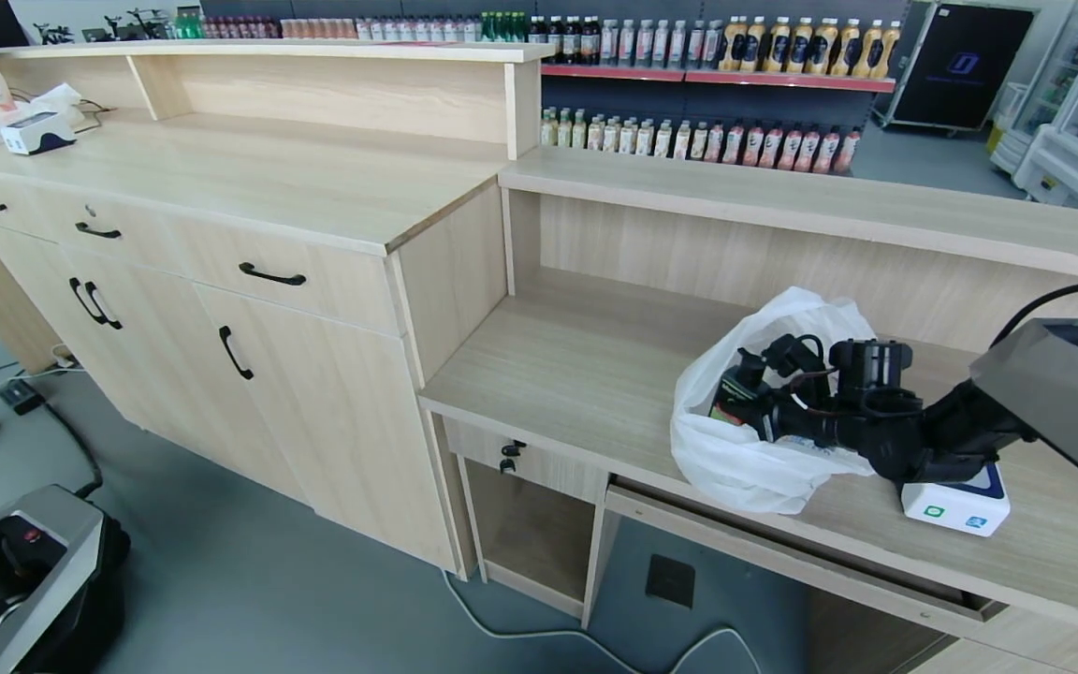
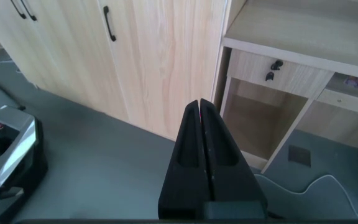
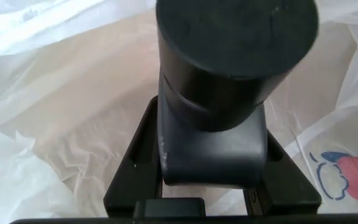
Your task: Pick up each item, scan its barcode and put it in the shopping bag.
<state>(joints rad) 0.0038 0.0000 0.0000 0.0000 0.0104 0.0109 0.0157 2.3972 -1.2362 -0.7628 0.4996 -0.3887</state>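
CHECKOUT COUNTER: The right arm (image 1: 988, 421) stretches low across the wooden checkout counter (image 1: 576, 365), running from 3 o'clock toward 9 o'clock in the head view. Its wrist is angled down so that the right gripper (image 1: 735, 393) sits inside the mouth of the white plastic shopping bag (image 1: 745, 468). The fingers are clamped on a black-capped bottle (image 3: 235, 50), which is held inside the bag with translucent plastic all around it. Whether the bottle rests on the bag's bottom cannot be told.

The bag lies slumped on the counter's lower surface, at 4 o'clock in the head view. A white barcode scanner (image 1: 955, 510) with a blue top stands on the counter just beside the bag, at the bag's 4 o'clock, partly under the forearm.

The left arm (image 1: 15, 562) is out of the head view. The left gripper (image 2: 201, 143) has its fingers pressed together on nothing, above the grey floor (image 1: 249, 580) in front of the cabinet doors (image 1: 305, 402).

Shelves of bottled drinks (image 1: 717, 47) line the back at 12 o'clock.
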